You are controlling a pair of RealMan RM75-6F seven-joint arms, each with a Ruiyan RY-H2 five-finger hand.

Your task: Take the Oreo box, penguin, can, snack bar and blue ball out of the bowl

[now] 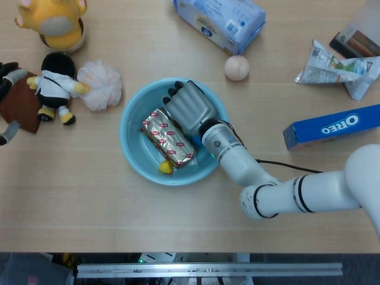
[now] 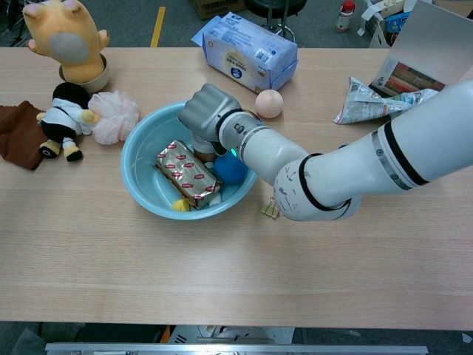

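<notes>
- The desk (image 1: pixel 89 196) carries the bowl (image 1: pixel 132 145) near its middle.
- The Oreo box (image 1: pixel 332 126) lies on the desk, well right of the bowl, cut off at the frame edge.
- The right hand (image 1: pixel 190 107) covers the bowl's far right part; whether it grips the can (image 2: pixel 203 151) beneath, mostly hidden, cannot be told.
- The snack bar (image 1: pixel 168 138) lies in the bowl, left of the hand.
- The blue ball (image 2: pixel 230 168) sits in the bowl, partly behind the wrist.
- Only a yellow bit of the penguin (image 1: pixel 165 168) shows.

On the bench (image 1: pixel 89 196) we saw a yellow plush toy (image 1: pixel 52 21) at the far left corner, and below it a small doll (image 1: pixel 54 83) lying beside a pale pink mesh puff (image 1: pixel 99 85). A brown cloth (image 1: pixel 15 101) lay at the left edge. A blue tissue pack (image 1: pixel 219 21) sat near a peach ball (image 1: pixel 236 67). We noted a crumpled wrapper (image 1: pixel 338 68) at right, and a binder clip (image 2: pixel 269 208).
</notes>
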